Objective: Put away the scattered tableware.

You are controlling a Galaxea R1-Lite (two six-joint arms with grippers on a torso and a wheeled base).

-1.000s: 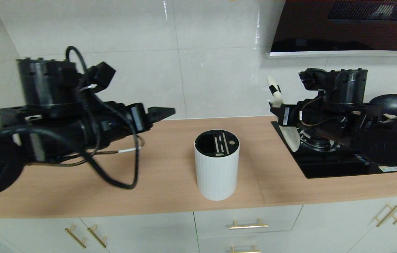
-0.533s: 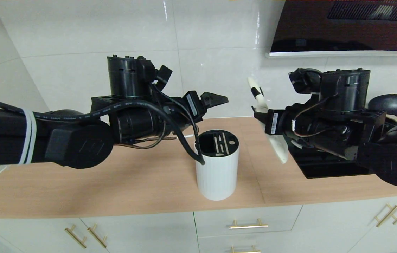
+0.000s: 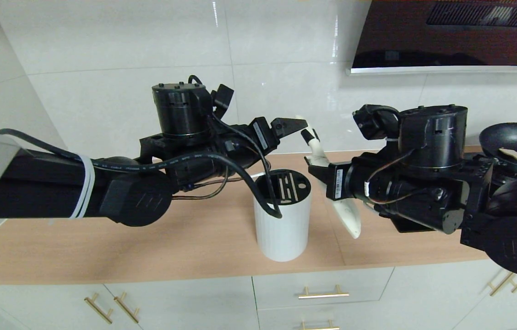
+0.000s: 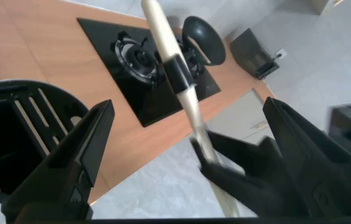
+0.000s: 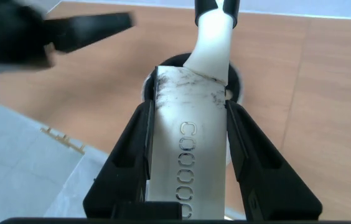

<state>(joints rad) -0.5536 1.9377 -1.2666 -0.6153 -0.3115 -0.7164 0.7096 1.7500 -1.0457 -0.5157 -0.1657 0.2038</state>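
Note:
A white knife (image 3: 349,217) with a pale handle and a black band hangs tilted, handle up and blade down, just right of the white ribbed cylinder holder (image 3: 282,229) on the wooden counter. My right gripper (image 3: 323,173) is shut on its blade (image 5: 191,140), above the holder's rim (image 5: 238,89). My left gripper (image 3: 300,126) is open at the top of the handle. In the left wrist view the handle (image 4: 177,70) stands between the wide-apart fingers of the left gripper (image 4: 188,124), not touching them, and the slotted holder top (image 4: 14,124) lies below.
A black hob (image 4: 139,62) sits at the counter's right with a black pan (image 3: 514,137) on it. A dark range hood (image 3: 450,32) hangs above. A tiled wall runs close behind. White drawers with gold handles (image 3: 323,293) are below the counter edge.
Both arms have closed in over the holder. The right gripper carried the knife leftward from the hob. The left gripper swung right until its open fingers reached the handle's top.

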